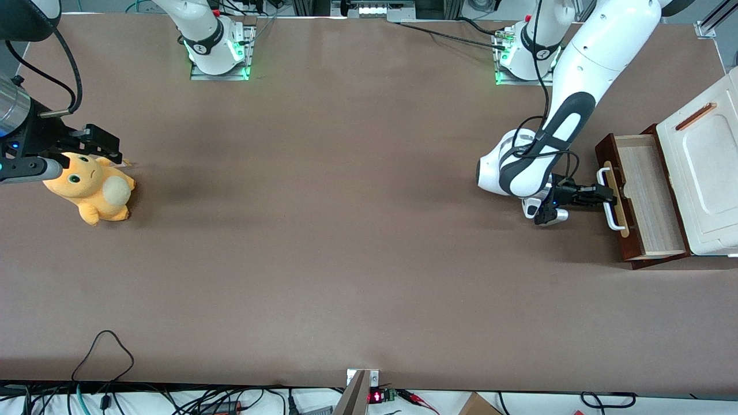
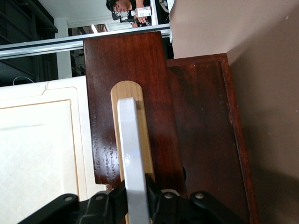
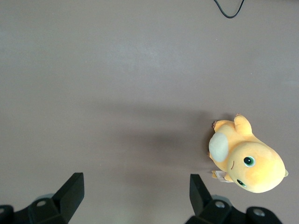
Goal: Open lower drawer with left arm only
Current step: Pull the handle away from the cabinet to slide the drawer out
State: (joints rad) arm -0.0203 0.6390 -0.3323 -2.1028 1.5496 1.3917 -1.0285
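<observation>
The lower drawer (image 1: 651,196) stands pulled out of the cabinet, with its pale inside showing. Its dark reddish-brown front (image 2: 126,65) carries a white U-shaped bar handle (image 1: 611,199) on a pale wood strip. My left arm (image 1: 576,109), glossy white with dark grey covers, reaches down in front of the drawer. Its black gripper (image 1: 604,196) is shut on the handle near the bar's middle. In the left wrist view the gripper (image 2: 136,200) has its black fingers (image 2: 159,198) pressed against both sides of the white handle (image 2: 131,149).
The cabinet's white moulded top (image 1: 706,167) with a copper-coloured strip (image 1: 696,116) sits above the drawer at the working arm's end of the table. A yellow plush toy (image 1: 92,190) lies toward the parked arm's end. Cables (image 1: 104,346) lie at the table edge nearest the camera.
</observation>
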